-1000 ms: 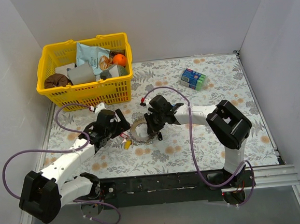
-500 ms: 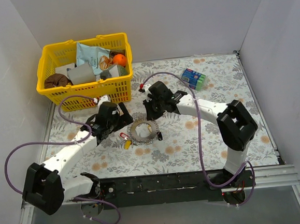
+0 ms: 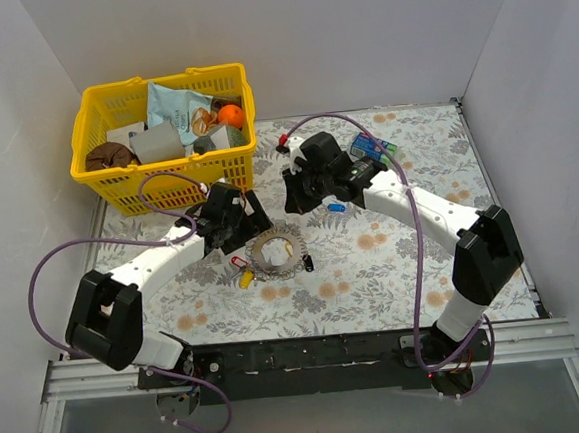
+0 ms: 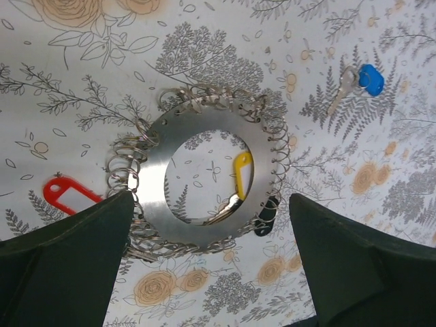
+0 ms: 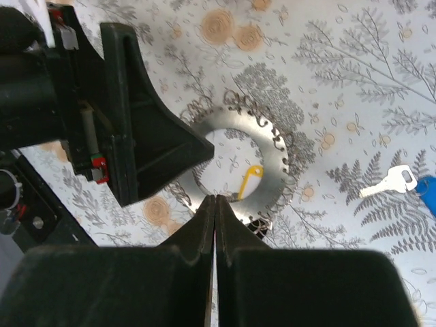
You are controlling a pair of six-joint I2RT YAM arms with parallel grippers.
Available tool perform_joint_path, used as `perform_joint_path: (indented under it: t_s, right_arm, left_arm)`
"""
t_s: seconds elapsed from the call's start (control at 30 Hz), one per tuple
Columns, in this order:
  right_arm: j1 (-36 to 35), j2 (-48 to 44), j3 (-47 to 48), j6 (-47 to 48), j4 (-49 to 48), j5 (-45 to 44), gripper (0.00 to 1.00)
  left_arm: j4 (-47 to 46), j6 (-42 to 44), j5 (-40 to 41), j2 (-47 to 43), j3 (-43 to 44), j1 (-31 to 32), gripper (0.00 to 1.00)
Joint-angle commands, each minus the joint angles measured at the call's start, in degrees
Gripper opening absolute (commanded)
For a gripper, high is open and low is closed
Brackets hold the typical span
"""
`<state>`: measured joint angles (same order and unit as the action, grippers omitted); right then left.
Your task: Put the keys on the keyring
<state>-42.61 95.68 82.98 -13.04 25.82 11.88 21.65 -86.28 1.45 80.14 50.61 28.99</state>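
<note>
Left gripper (image 4: pixel 211 196) frames a red key (image 4: pixel 68 196) the right wrist misses.

I count two yellow keys (image 4: pixel 242 167), one blue key (image 4: pixel 370 78), one red key (image 4: pixel 68 197), one dark key (image 4: pixel 267 219), one keyring (image 4: pixel 204 121); one basket (image 3: pixel 166 176) at ten o'clock, one packet (image 3: pixel 373 152) at one.

No text, label, brand or number can be read in any view. Faint print is seen on the pale blue bag (image 3: pixel 173 107) in the far-left basket (image 3: pixel 117 185), but it is too small to be made out. Nothing legible is shown on the far-right packet (image 3: pixel 376 147).
</note>
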Motion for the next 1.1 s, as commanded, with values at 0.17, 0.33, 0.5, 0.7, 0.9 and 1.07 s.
perform_joint_path:
  t_s: [0.17, 0.33, 0.5, 0.7, 0.9, 1.07]
  right_arm:
    - [1.82, -4.38, -16.98, -0.40, -12.12, -11.62, 0.04]
    - [3.06, -1.02, -16.98, -1.29, -11.76, -10.39, 0.06]
    - [3.41, 1.26, -16.27, -2.25, -12.99, -7.67, 0.07]
    - [3.94, 9.34, -8.73, -2.52, -8.25, -2.74, 0.08]
    - [4.03, 12.16, -6.25, -2.17, -8.16, -0.72, 0.08]
    - [4.38, 14.18, -4.06, -1.29, -6.50, -1.68, 0.09]
  left_arm:
    - [-0.91, 0.84, 11.99, 1.33, 1.07, 0.10, 0.98]
    - [1.38, 4.10, 10.76, 2.65, 2.04, 0.10, 0.98]
    - [1.38, 4.80, 11.20, 3.79, 1.42, 0.10, 0.98]
    - [-0.64, 7.52, 8.57, 7.04, 3.09, -0.16, 0.85]
    - [1.46, 8.50, 7.34, 11.96, 7.22, -0.34, 0.80]
    - [2.61, 8.15, 7.16, 13.82, 7.92, -0.34, 0.79]
